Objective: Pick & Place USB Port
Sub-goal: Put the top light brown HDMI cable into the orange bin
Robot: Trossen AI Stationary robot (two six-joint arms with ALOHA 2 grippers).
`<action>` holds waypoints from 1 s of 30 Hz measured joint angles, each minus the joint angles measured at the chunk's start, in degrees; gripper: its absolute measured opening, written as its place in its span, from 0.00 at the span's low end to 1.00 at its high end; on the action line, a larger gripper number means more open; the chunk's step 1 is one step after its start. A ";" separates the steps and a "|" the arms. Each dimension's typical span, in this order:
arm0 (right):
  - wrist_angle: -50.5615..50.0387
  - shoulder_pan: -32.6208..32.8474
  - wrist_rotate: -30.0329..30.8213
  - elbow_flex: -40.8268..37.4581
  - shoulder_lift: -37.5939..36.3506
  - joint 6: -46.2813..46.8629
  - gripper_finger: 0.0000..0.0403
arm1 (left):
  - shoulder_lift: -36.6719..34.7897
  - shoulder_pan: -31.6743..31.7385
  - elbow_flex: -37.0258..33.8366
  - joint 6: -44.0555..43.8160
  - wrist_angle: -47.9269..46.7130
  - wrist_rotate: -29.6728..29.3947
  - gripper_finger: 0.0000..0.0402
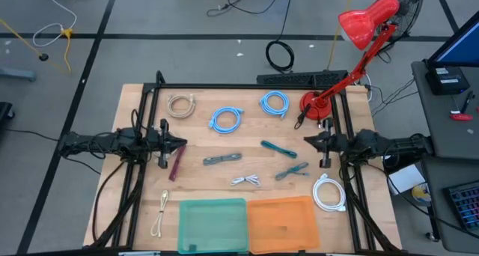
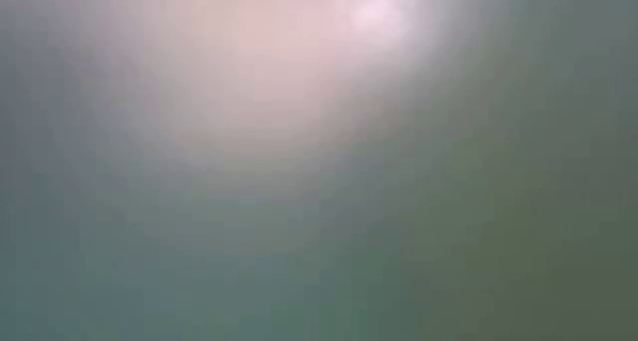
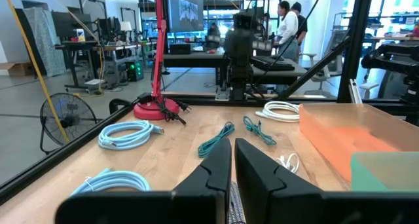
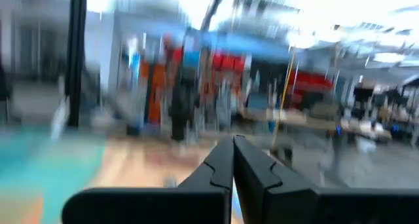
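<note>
Several bundled cables lie on the wooden table: two blue coils (image 1: 226, 119) (image 1: 275, 103), a beige coil (image 1: 182, 105), a grey cable (image 1: 222, 159), teal cables (image 1: 278, 148) (image 1: 292, 171), a small white cable (image 1: 245, 180), a white coil (image 1: 328, 192), a dark red cable (image 1: 177, 165) and a beige cable (image 1: 160, 213). My left gripper (image 1: 178, 145) (image 3: 232, 160) hovers shut at the table's left side, high above the dark red cable. My right gripper (image 1: 308, 141) (image 4: 234, 152) hovers shut at the right side. The low view shows only a blur.
A green bin (image 1: 212, 224) and an orange bin (image 1: 283, 223) sit side by side at the near edge. A red desk lamp (image 1: 314, 105) stands at the far right corner. A black frame (image 1: 239, 86) rims the table. People stand in the room beyond (image 3: 288, 21).
</note>
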 joint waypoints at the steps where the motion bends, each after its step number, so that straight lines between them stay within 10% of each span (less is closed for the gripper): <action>1: 3.77 0.00 0.00 0.00 0.00 1.59 0.00 | 0.01 0.00 0.00 0.00 -0.02 -0.01 0.06; 12: 37.21 0.00 0.00 0.00 -0.02 14.94 0.00 | 0.01 -0.02 0.00 -0.01 0.00 0.01 0.06; 30: 45.43 0.01 0.00 0.00 -0.04 10.88 0.00 | 0.01 -0.02 0.00 0.00 0.00 0.01 0.06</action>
